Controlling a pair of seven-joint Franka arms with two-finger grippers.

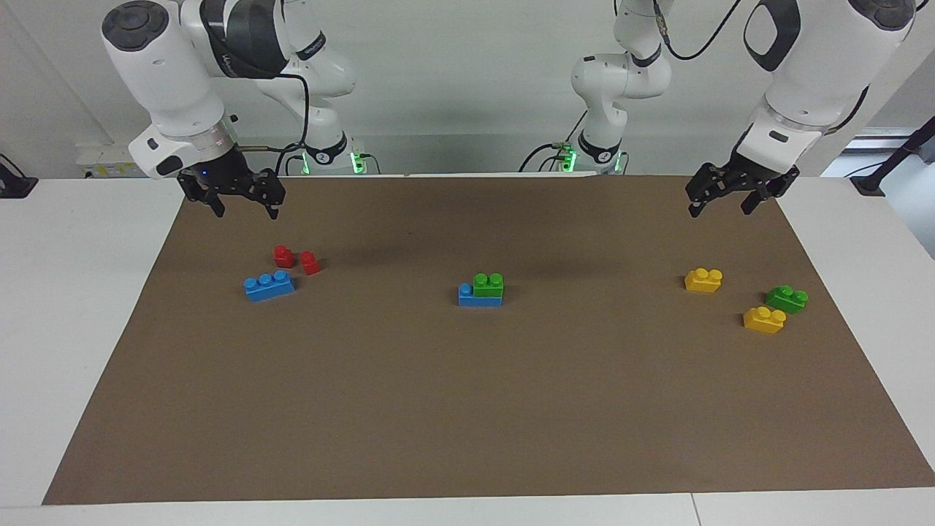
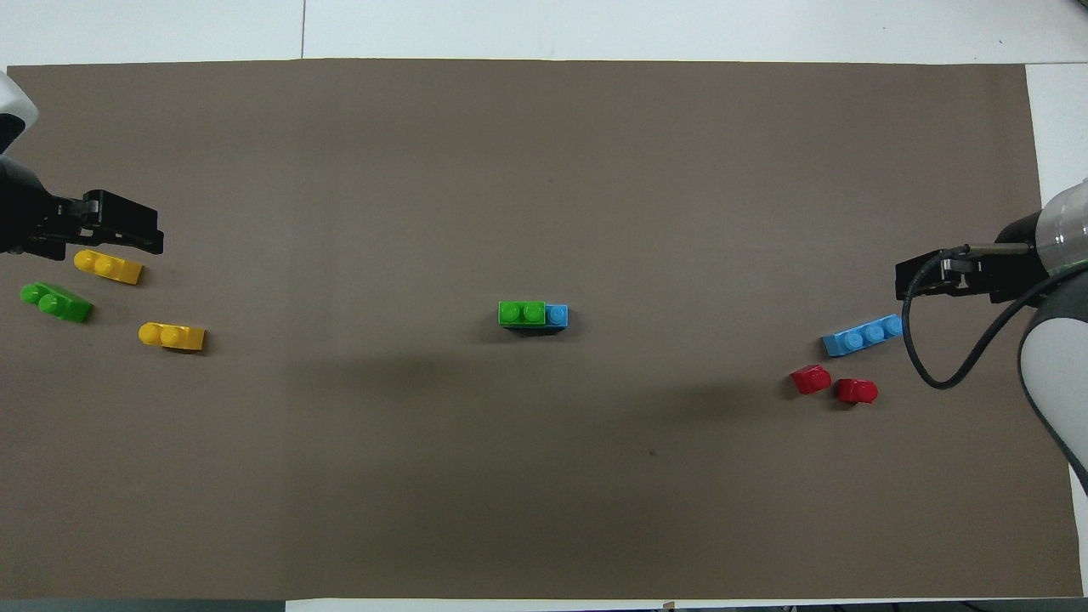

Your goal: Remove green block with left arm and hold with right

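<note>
Risk of lifting the whole stack if the blue brick underneath is not pinned first, or of mistaking the loose twin green brick near the yellow bricks for the target. Bright green block, two studs, seated on the blue brick at mid-mat. Left gripper and right gripper both spread open, empty, hovering over their own ends of the mat.
</note>
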